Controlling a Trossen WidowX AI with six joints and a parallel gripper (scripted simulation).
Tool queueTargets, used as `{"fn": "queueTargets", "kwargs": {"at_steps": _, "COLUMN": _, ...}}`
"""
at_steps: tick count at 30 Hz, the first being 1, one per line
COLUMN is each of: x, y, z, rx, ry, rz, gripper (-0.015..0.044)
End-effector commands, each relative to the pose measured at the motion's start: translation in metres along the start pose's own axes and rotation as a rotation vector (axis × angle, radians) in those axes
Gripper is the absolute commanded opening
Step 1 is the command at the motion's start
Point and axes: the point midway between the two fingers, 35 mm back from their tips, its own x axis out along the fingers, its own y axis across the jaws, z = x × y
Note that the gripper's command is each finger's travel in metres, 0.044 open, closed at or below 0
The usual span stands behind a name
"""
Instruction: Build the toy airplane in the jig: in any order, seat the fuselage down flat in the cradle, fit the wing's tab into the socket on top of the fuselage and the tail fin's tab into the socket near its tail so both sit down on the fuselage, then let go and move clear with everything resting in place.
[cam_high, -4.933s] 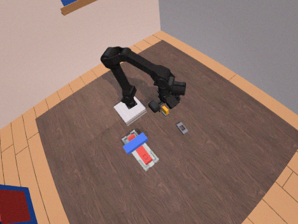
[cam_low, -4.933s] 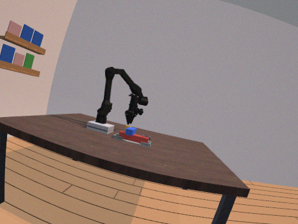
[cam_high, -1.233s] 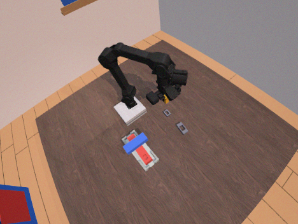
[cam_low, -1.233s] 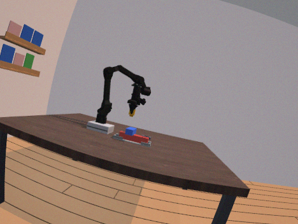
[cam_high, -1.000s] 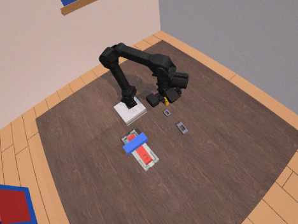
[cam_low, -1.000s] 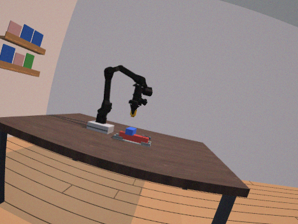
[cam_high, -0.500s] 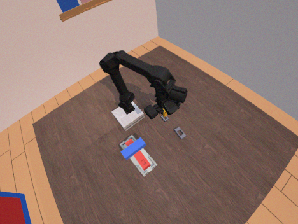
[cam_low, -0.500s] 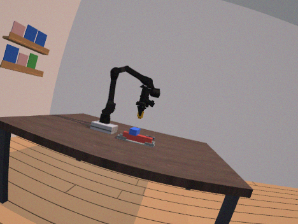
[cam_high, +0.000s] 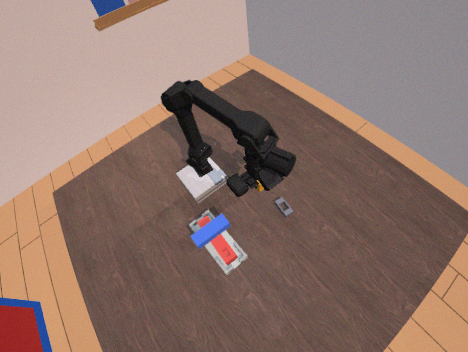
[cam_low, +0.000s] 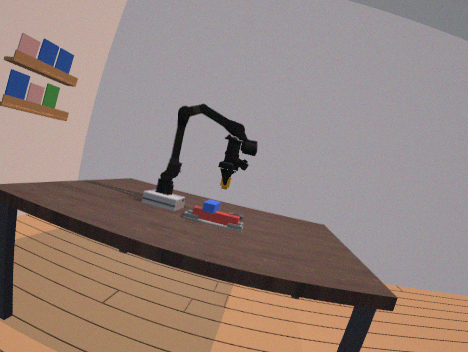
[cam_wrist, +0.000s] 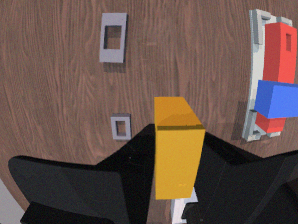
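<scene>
The red fuselage (cam_high: 223, 246) (cam_low: 227, 218) (cam_wrist: 278, 55) lies lengthwise in the pale grey cradle (cam_high: 242, 257) (cam_wrist: 256, 67). A small socket shows open on top near its end. The blue wing (cam_high: 210, 231) (cam_low: 211, 206) (cam_wrist: 279, 100) lies crosswise on top of the fuselage; its tab is hidden. My gripper (cam_high: 258, 185) (cam_low: 225, 180) (cam_wrist: 168, 130) is shut on the yellow tail fin (cam_high: 260, 187) (cam_low: 225, 185) (cam_wrist: 177, 162). It holds the fin in the air above the table, off to one side of the cradle. The fin's tab cannot be made out.
A larger grey holder (cam_high: 288, 213) (cam_wrist: 112, 56) with a rectangular hole lies on the table. A smaller grey holder (cam_wrist: 121, 137) lies near it in the wrist view. The arm's white base (cam_high: 195, 185) (cam_low: 162, 200) stands near the cradle's wing end.
</scene>
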Motion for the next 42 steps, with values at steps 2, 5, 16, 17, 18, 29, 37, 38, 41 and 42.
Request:
{"fn": "queueTargets", "kwargs": {"at_steps": 2, "x": 0.002, "y": -0.009, "z": 0.011, "rx": -0.008, "ry": -0.005, "rz": -0.001, "gripper": 0.0000}}
{"fn": "queueTargets", "kwargs": {"at_steps": 5, "x": 0.003, "y": -0.014, "z": 0.016, "rx": -0.009, "ry": -0.007, "rz": -0.001, "gripper": 0.0000}}
{"fn": "queueTargets", "kwargs": {"at_steps": 16, "x": 0.008, "y": -0.037, "z": 0.031, "rx": 0.038, "ry": 0.004, "rz": 0.000, "gripper": 0.0000}}
{"fn": "queueTargets", "kwargs": {"at_steps": 17, "x": 0.008, "y": -0.039, "z": 0.032, "rx": 0.038, "ry": 0.004, "rz": 0.000, "gripper": 0.0000}}
{"fn": "queueTargets", "kwargs": {"at_steps": 18, "x": 0.009, "y": -0.041, "z": 0.034, "rx": 0.037, "ry": 0.004, "rz": 0.000, "gripper": 0.0000}}
{"fn": "queueTargets", "kwargs": {"at_steps": 29, "x": 0.014, "y": -0.066, "z": 0.050, "rx": 0.031, "ry": -0.003, "rz": 0.003, "gripper": 0.0000}}
{"fn": "queueTargets", "kwargs": {"at_steps": 37, "x": 0.018, "y": -0.085, "z": 0.060, "rx": 0.029, "ry": -0.012, "rz": 0.008, "gripper": 0.0000}}
{"fn": "queueTargets", "kwargs": {"at_steps": 38, "x": 0.018, "y": -0.087, "z": 0.061, "rx": 0.027, "ry": -0.012, "rz": 0.008, "gripper": 0.0000}}
{"fn": "queueTargets", "kwargs": {"at_steps": 41, "x": 0.019, "y": -0.095, "z": 0.065, "rx": 0.022, "ry": -0.014, "rz": 0.007, "gripper": 0.0000}}
{"fn": "queueTargets", "kwargs": {"at_steps": 42, "x": 0.020, "y": -0.098, "z": 0.066, "rx": 0.021, "ry": -0.014, "rz": 0.007, "gripper": 0.0000}}
